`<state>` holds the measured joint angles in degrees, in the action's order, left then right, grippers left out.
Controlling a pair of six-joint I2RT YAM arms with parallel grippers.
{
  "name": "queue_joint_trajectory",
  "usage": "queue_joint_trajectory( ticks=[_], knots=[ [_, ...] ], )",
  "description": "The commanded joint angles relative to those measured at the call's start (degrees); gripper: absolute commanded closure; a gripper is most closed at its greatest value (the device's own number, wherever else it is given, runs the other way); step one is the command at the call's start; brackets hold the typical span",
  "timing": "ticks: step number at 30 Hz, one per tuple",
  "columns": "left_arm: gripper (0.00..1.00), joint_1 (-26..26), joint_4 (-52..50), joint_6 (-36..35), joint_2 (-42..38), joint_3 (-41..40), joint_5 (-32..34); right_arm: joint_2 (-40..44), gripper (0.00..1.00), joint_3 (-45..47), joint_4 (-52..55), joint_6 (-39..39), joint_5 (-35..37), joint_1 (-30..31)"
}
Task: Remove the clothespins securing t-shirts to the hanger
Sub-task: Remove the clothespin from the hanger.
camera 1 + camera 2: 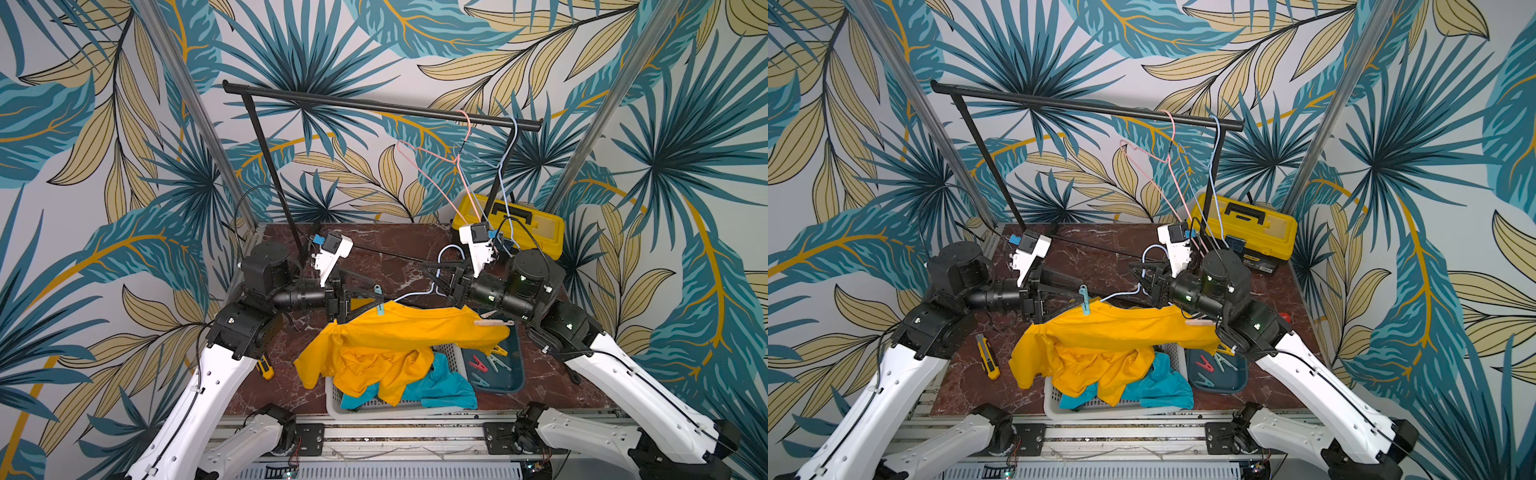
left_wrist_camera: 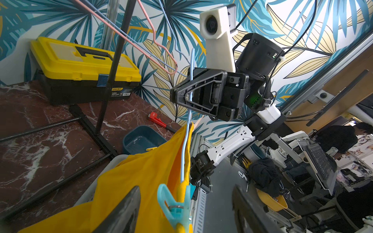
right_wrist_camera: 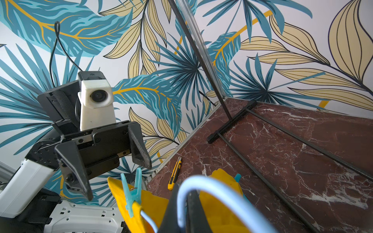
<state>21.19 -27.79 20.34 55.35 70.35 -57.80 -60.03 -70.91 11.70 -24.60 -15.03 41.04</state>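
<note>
Golden yellow cloth fills the lower middle of both top views: a yellow t-shirt (image 1: pixel 399 332) draped over a pale blue hanger (image 1: pixel 415 296), its lower part sagging into a white basket (image 1: pixel 332 401) beside a turquoise t-shirt (image 1: pixel 446 386). We see a teal clothespin (image 1: pixel 379 306) pinching the shirt's shoulder to the hanger just left of centre, and a tan clothespin (image 1: pixel 492 323) at the shirt's right end. The left gripper (image 3: pixel 113 175) has its fingers spread on either side of the teal clothespin. The right gripper (image 2: pixel 181 98) is clamped on the hanger's wire just below its hook. Loose clothespins (image 1: pixel 478 365) lie in a dark teal tray (image 1: pixel 517 361) at lower right.
</note>
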Motion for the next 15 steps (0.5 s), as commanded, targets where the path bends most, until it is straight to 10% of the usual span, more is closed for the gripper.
queue_joint_trajectory(
  ticks=[1,15],
  knots=[
    [0.34,0.3,1.2,-1.2,-0.2,-0.8,0.6,0.0,0.95,1.0,-2.9,0.2,0.0,0.4],
    [0.59,1.4,1.3,-1.8,1.5,-0.8,0.1,-1.0,0.95,0.7,-3.4,0.0,0.0,0.3]
  ],
)
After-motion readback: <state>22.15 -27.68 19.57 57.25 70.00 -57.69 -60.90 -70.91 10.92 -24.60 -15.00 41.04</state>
